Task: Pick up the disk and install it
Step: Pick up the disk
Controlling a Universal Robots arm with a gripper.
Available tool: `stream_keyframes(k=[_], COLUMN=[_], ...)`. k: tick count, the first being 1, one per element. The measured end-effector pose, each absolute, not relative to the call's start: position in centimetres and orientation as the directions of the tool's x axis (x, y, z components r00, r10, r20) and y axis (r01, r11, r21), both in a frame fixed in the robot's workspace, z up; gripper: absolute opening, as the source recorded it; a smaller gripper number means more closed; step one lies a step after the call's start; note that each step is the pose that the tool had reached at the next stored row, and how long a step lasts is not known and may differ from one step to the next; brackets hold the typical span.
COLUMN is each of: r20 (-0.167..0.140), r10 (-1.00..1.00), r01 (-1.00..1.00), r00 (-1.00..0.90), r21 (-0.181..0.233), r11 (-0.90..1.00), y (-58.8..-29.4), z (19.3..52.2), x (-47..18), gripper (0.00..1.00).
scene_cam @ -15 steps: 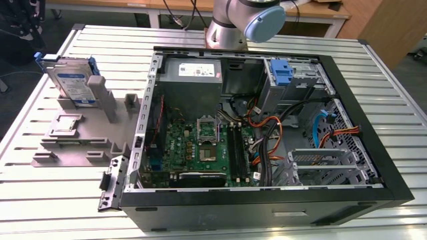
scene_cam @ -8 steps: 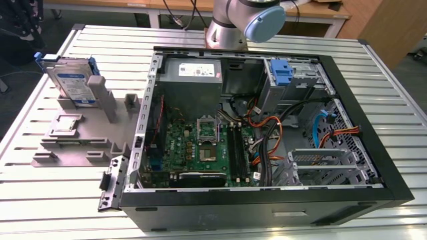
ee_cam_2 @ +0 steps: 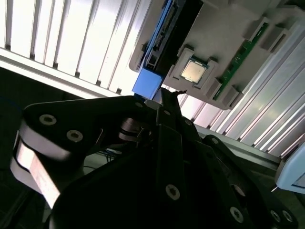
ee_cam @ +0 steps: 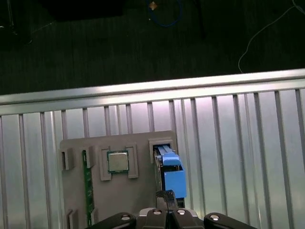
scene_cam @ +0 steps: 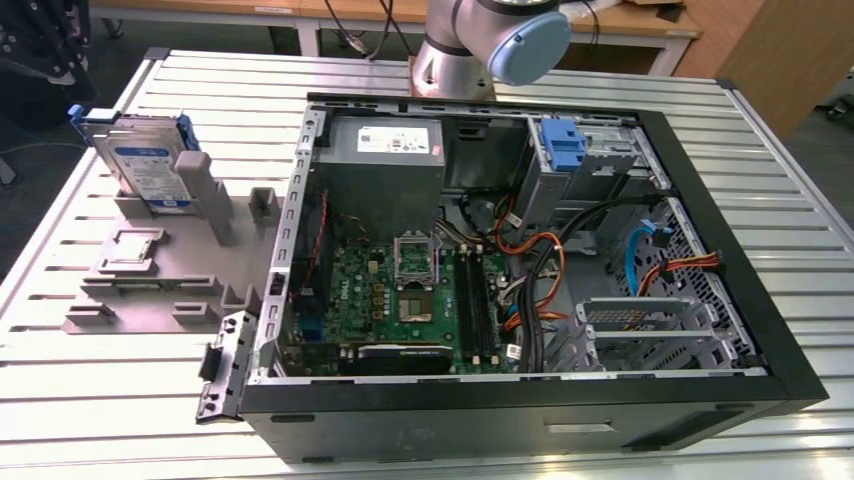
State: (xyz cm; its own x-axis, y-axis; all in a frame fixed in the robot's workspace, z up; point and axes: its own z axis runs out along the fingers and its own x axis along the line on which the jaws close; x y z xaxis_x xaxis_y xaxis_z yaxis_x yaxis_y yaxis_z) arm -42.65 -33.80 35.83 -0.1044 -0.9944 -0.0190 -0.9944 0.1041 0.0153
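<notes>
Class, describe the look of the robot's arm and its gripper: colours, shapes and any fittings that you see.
In the exterior view the arm is a silver-grey metal tube whose joint carries a round pale blue cap. In both wrist views the gripper is matt black, built of angular linked bars dotted with round silver screw heads. A pale band runs along one side of its body.

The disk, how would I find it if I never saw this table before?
Find the big open computer case; on the exterior view's left of it lies a grey tray. The disk stands upright at the tray's far end. Unlike the flat square chip near it, it has blue rails and a blue-and-white label.
</notes>
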Motion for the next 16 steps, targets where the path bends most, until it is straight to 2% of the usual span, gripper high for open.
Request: stream_keyframes(k=[4, 5, 6, 7, 8, 11, 14, 16], r20=[-0.019, -0.019, -0.019, -0.019, -0.019, -0.02, -0.02, -0.02], r10=[-0.995, -0.995, -0.995, -0.995, -0.995, -0.996, -0.996, -0.997], r01=[-0.995, -0.995, -0.995, -0.995, -0.996, -0.996, -0.996, -0.997], r00=[-0.103, -0.102, -0.099, -0.096, -0.094, -0.091, -0.086, -0.071], r21=[0.015, 0.015, 0.015, 0.014, 0.013, 0.011, 0.008, 0.007], r11=[0.102, 0.101, 0.099, 0.096, 0.094, 0.091, 0.086, 0.071], y=[-33.7, -33.7, -33.7, -33.7, -33.7, -33.6, -33.6, -33.6], z=[35.5, 35.5, 35.4, 35.3, 35.2, 34.8, 34.2, 34.0], x=[-42.6, -42.6, -42.6, -42.6, -42.6, -42.7, -42.7, -42.7], gripper=[0.11, 0.16, 0.16, 0.23, 0.23, 0.41, 0.47, 0.58])
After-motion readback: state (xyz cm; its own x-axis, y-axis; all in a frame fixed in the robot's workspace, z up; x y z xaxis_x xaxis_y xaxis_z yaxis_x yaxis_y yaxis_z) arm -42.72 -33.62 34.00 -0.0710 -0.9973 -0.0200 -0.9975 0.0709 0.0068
